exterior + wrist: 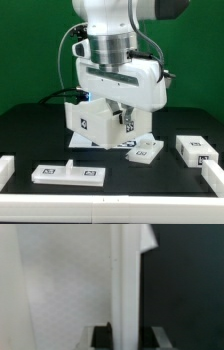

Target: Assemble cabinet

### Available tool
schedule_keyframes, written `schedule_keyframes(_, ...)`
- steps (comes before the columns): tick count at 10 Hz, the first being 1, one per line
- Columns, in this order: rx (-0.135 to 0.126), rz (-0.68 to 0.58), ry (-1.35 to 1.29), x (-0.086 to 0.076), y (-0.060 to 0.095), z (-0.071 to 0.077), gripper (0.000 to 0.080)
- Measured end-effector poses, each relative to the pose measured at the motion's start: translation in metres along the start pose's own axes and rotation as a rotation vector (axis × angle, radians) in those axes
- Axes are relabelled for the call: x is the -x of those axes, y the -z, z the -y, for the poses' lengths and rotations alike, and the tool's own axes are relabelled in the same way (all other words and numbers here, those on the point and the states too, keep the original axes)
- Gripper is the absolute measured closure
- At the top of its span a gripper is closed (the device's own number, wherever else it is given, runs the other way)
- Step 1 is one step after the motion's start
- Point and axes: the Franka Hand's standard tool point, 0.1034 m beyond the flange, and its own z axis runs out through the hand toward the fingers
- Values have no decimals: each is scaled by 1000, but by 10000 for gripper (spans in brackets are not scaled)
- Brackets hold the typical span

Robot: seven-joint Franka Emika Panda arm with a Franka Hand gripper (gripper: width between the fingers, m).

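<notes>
1. Exterior view, tool. The gripper (124, 122) points straight down from the arm over the black table (40, 135). Its jaws are sunk at the cabinet body (92, 120) and straddle its thin white wall.
2. Exterior view, main item. The cabinet body is held above the table directly beneath the arm. Most of it lies toward the exterior view's left of the gripper.
3. Exterior view, loose stock. A small panel (143, 152) lies flat just in front of the body. A block (195, 148) sits well apart on the exterior view's right. Neither is touched.
4. Wrist view, grip. The gripper (130, 339) is pinched shut on a thin white wall (125, 286) of the body, one finger on each side.
5. Wrist view, key relation. The wall's long edge runs straight away between the fingers, with white body on one side and dark table on the other. Any coming move would likely steer the body by this edge.
</notes>
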Motion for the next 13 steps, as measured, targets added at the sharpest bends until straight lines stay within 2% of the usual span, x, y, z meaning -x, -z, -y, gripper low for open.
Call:
schedule_keyframes(1,-15,6,-85,-7,8,23,711)
schedule_keyframes(2,-36,7,-128,-16,13,32,711)
schedule_keyframes(4,-28,19,-252,-7,5,28,711)
schedule_keyframes(6,-27,20,-254,-7,3,29,711)
schedule_keyframes(7,-19,23,-281,-12,-1,42,711)
schedule_keyframes(8,-31,13,-283,-25,-3,68,711)
schedule_keyframes(9,-54,-2,-275,-34,-1,86,711)
schedule_keyframes(13,-48,-1,-292,-32,-6,86,711)
